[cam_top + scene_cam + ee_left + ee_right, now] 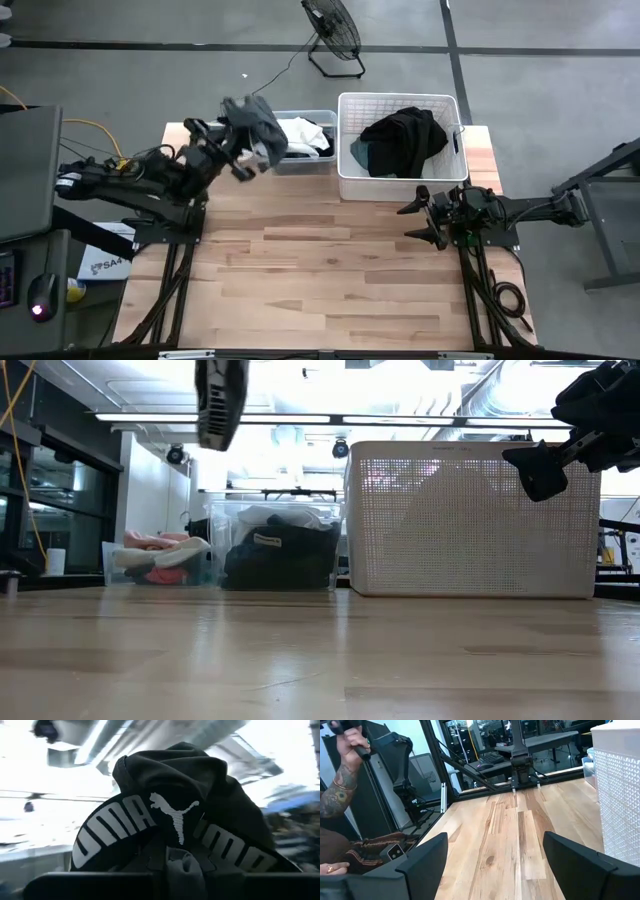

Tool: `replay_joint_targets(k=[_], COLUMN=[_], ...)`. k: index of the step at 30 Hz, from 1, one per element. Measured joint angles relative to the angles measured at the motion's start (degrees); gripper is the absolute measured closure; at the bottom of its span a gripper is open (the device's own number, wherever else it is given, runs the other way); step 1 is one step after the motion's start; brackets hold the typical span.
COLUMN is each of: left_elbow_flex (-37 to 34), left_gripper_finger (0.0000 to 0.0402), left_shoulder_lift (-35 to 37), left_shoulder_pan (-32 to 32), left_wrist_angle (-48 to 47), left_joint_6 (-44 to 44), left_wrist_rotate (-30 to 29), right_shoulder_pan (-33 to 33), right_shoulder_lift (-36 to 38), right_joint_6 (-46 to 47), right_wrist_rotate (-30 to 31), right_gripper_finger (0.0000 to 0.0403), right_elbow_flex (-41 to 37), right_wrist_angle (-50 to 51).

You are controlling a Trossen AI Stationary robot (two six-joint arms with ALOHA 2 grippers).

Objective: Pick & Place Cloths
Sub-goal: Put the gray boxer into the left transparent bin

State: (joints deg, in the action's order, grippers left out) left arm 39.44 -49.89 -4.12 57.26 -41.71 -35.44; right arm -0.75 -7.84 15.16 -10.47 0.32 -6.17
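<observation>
Left gripper: the left gripper (243, 160) is raised above the far left part of the table (330, 270), beside the clear bin (318, 160). Its fingers are clamped on a dark grey garment (257, 122).
Held garment: it hangs bunched from the left gripper, over the bin's left end in the high view. In the left wrist view the dark grey garment (175, 810) fills the frame, and its black waistband (120, 830) carries white lettering and a leaping-cat logo.
Right gripper: the right gripper (418, 220) hovers over the table's right side, just in front of the white basket (345, 140). Its fingers (427, 857) stand wide apart with nothing between them.
Clear bin: it holds white and black cloths (305, 135). In the low view a second clear bin (160, 565) to its left holds pink and white fabric.
White basket: it stands at the far edge, right of the clear bin, and contains a heap of black cloths (405, 140) with a teal piece at its left edge.
Person: a tattooed forearm (340, 785) shows beyond the table in the right wrist view.
</observation>
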Motion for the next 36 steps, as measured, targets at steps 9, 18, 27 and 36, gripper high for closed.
replay_joint_targets(k=[9, 18, 27, 36], left_elbow_flex=[1.7, 22.5, 42.6, 44.2], left_gripper_finger=[0.0376, 0.0376, 0.0376, 0.0376], left_shoulder_lift=[-6.9, -19.1, -33.4, -40.2], left_shoulder_pan=[17.2, 24.4, 27.3, 29.6], left_wrist_angle=[-1.4, -38.8, -64.8, -77.3], left_joint_6=[20.2, 34.6, 41.5, 51.7], left_wrist_rotate=[-2.4, -2.6, -2.9, 0.3], right_shoulder_pan=[0.0, 0.0, 0.0, 0.0], right_shoulder_lift=[0.0, 0.0, 0.0, 0.0], right_joint_6=[0.0, 0.0, 0.0, 0.0], right_wrist_rotate=[0.0, 0.0, 0.0, 0.0], right_gripper_finger=[0.0085, 0.0085, 0.0085, 0.0085], right_elbow_flex=[0.0, 0.0, 0.0, 0.0], right_wrist_angle=[0.0, 0.0, 0.0, 0.0])
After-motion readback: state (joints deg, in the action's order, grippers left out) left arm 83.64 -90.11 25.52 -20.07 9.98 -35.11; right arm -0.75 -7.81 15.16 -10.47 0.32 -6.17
